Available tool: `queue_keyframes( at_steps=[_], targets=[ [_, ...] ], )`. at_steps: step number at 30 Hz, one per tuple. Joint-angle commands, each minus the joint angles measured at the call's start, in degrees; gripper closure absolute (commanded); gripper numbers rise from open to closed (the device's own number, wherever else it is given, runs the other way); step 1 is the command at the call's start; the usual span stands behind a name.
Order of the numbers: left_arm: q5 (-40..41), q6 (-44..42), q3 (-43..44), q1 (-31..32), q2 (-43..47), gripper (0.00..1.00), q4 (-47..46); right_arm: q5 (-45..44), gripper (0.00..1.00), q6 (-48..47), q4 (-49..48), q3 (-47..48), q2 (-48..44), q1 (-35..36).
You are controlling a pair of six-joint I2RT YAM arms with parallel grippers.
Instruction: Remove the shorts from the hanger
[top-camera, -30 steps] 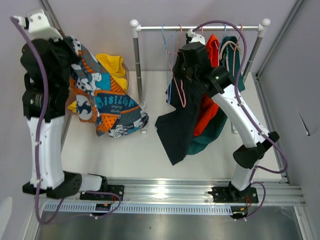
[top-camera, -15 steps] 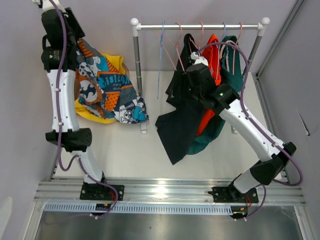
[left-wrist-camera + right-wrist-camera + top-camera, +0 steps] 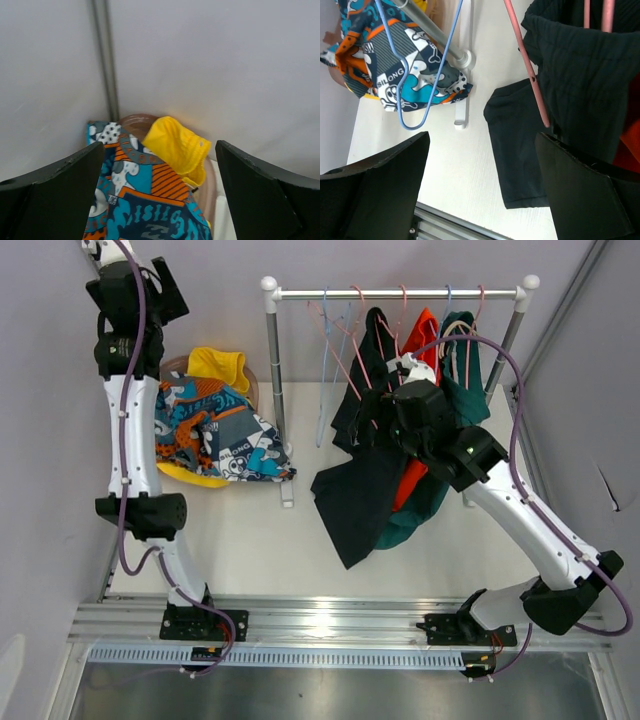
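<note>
The left tool [image 3: 160, 145] is now standing wide open and empty above the patterned shorts [image 3: 215, 435]. These are lying crumpled over the yellow shorts [image 3: 220, 365] at upper left of the overhead frame, off the rail [image 3: 400, 294], so two pairs are cleared. The right tool [image 3: 482, 135], also spread wide and holding nothing, is backing away from the rail. The dark shorts [image 3: 360, 480], limp crinkled cloth, are hanging from a thin pink hanger [image 3: 527, 65], with the orange-red shorts [image 3: 425, 332] and teal shorts [image 3: 467, 365] hanging beside them.
</note>
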State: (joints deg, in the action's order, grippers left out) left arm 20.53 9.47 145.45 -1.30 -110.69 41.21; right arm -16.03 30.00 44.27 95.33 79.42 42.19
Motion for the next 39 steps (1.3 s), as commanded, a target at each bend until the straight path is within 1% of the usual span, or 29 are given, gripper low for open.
queue_keyframes(
  at_steps=[1,3,4,5,6,7,9,10,11,12,14,15,16,19,20,22,23,24,26,27,28,29,30,32,35,38,39],
  targets=[
    [-10.4,0.7,-0.5,0.2,6.1,0.01,-1.7,-0.6,0.06,0.2,-0.8,-0.2,-1.9,0.3],
    [-13.3,1.4,-4.6,0.7,8.6,0.01,-0.7,-1.5,0.06,-0.4,-0.9,-0.3,-2.7,0.2],
    [-13.9,1.2,-6.4,2.7,9.7,0.01,-0.7,-2.0,0.06,-0.6,-1.0,-0.2,-3.6,0.2],
    [-15.2,0.1,-14.6,3.5,13.1,0.01,-1.8,-2.3,0.06,-1.0,-1.4,-0.1,-3.9,-0.1],
    [-17.1,-3.1,-17.8,5.3,15.0,0.01,-6.4,-2.6,0.06,-1.2,-1.5,0.3,-4.4,-0.7],
    [-15.8,-4.6,-20.4,6.3,16.5,0.01,-8.7,-2.6,0.06,-1.6,-1.5,0.7,-4.9,-1.0],
    [-8.8,-6.3,-23.1,6.9,18.0,0.01,-10.3,-2.8,0.06,-1.7,-0.5,3.1,-5.1,-1.4],
    [-5.3,-6.7,-22.5,6.2,17.9,0.01,-10.4,-2.9,0.07,-1.9,-0.1,3.9,-5.2,-1.5],
    [-4.0,-7.2,-20.7,5.6,17.5,0.01,-10.5,-2.8,0.06,-2.0,0.8,5.2,-5.5,-1.5],
    [-3.5,-7.2,-20.0,3.7,17.1,0.01,-10.9,-2.8,0.07,-2.0,1.3,5.7,-5.8,-1.5],
    [-5.7,-5.4,-16.1,1.5,16.2,0.01,-12.0,-3.2,0.07,-2.4,2.5,6.0,-6.5,-1.4],
    [-6.7,-4.4,-14.8,-2.5,15.3,0.01,-11.9,-3.5,0.06,-2.3,2.8,6.0,-6.8,-1.5],
    [-7.9,-3.6,-9.2,-4.0,12.9,0.01,-11.1,-3.7,0.07,-2.3,3.2,6.0,-7.1,-1.5],
    [-13.6,0.4,-3.2,-10.0,7.7,0.03,-9.7,-4.1,0.07,-2.2,3.7,5.4,-7.9,-1.5],
    [-17.5,2.8,-3.0,-11.3,6.8,0.05,-11.7,-4.2,0.07,-2.3,3.5,5.0,-8.0,-1.6],
    [-22.3,5.4,-1.8,-14.4,4.9,0.08,-14.0,-4.4,0.06,-2.2,3.5,4.3,-8.5,-1.7],
    [-24.6,6.2,-0.1,-15.5,2.8,0.13,-15.5,-4.4,0.07,-2.4,3.5,4.1,-8.5,-1.9],
    [-27.2,8.3,-0.3,-17.1,2.5,0.14,-16.4,-4.4,0.07,-2.5,3.5,4.0,-8.4,-1.9],
    [-25.9,9.2,0.4,-18.4,1.9,0.14,-16.5,-4.4,0.07,-2.7,3.5,4.0,-7.9,-2.0],
    [-24.7,11.9,1.7,-19.9,1.6,0.14,-15.9,-4.0,0.07,-2.8,3.5,3.9,-7.8,-2.4],
    [-25.2,12.7,1.8,-20.2,1.4,0.16,-15.6,-3.8,0.07,-2.9,3.5,4.1,-7.3,-2.5],
    [-25.2,12.7,1.8,-20.2,1.3,0.20,-15.8,-3.7,0.07,-3.0,3.7,4.2,-7.1,-2.6],
    [-24.8,12.4,2.7,-19.9,0.4,0.20,-16.0,-3.6,0.07,-3.4,3.8,4.3,-6.8,-2.8],
    [-26.0,12.2,2.5,-19.9,-0.2,0.19,-18.9,-3.5,0.06,-3.5,3.9,4.5,-6.3,-2.9],
    [-26.6,14.5,2.1,-20.5,-1.5,0.19,-22.5,-3.1,0.07,-3.5,4.0,4.3,-5.9,-3.1],
    [-28.4,14.1,4.1,-20.6,-3.8,0.19,-23.8,-3.8,0.07,-4.2,4.3,4.3,-5.3,-3.3],
    [-29.3,13.6,4.5,-20.6,-4.9,0.18,-24.2,-4.2,0.07,-4.5,4.4,4.3,-5.2,-3.5]
  ],
)
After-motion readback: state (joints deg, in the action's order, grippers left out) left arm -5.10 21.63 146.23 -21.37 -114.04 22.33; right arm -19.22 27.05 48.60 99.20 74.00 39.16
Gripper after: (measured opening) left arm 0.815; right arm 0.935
